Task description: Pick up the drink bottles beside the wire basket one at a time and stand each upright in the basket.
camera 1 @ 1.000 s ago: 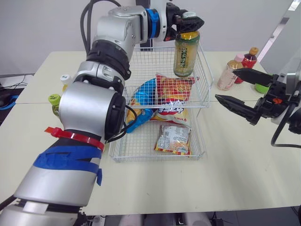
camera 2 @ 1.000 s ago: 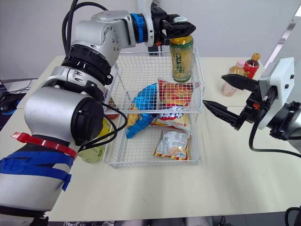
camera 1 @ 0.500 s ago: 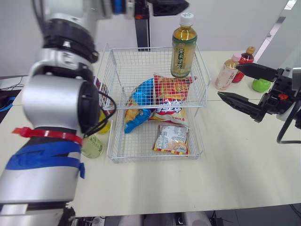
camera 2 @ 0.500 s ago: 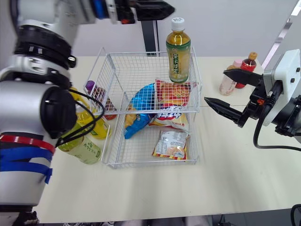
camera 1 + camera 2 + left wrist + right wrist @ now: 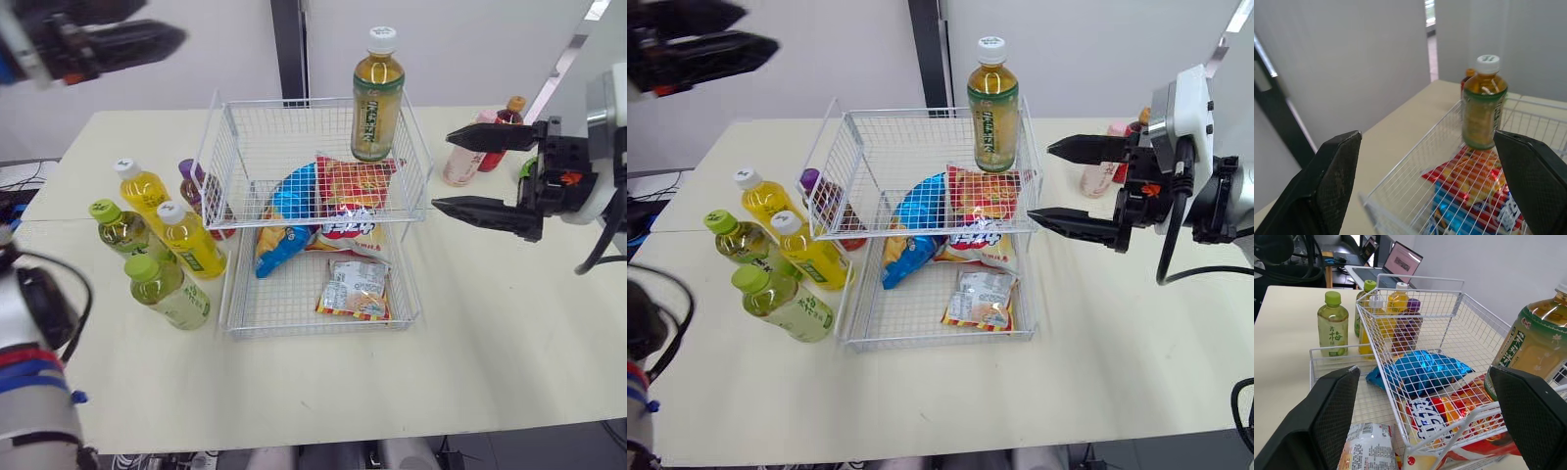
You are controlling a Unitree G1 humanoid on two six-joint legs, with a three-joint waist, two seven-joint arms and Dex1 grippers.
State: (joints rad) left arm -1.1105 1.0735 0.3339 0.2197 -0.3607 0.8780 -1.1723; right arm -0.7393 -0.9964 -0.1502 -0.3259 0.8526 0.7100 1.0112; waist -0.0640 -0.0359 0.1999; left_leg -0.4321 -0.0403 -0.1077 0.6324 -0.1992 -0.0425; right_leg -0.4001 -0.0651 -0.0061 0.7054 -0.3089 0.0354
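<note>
A green-tea bottle (image 5: 377, 93) stands upright in the back right corner of the white wire basket's (image 5: 217, 162) upper tier. My left gripper (image 5: 162, 22) hangs open and empty high above the table's far left, well away from that bottle. To the basket's left stand two yellow bottles (image 5: 144, 192), two green bottles (image 5: 168, 292) and a purple-capped one (image 5: 190, 185). A pink bottle (image 5: 461, 157) and a red bottle (image 5: 501, 129) stand to the basket's right. My right gripper (image 5: 441, 171) is open and empty just right of the basket, in front of those two.
Snack bags lie in the basket: a blue one (image 5: 285, 221), a red one (image 5: 359, 186) and a small packet (image 5: 355, 287) on the lower tier. A green object (image 5: 527, 168) sits behind my right gripper. A dark post (image 5: 290, 49) rises behind the table.
My left gripper has let go of the green-tea bottle and pulled back up and to the left; the bottle stays upright in the basket. My right gripper has edged towards the basket.
</note>
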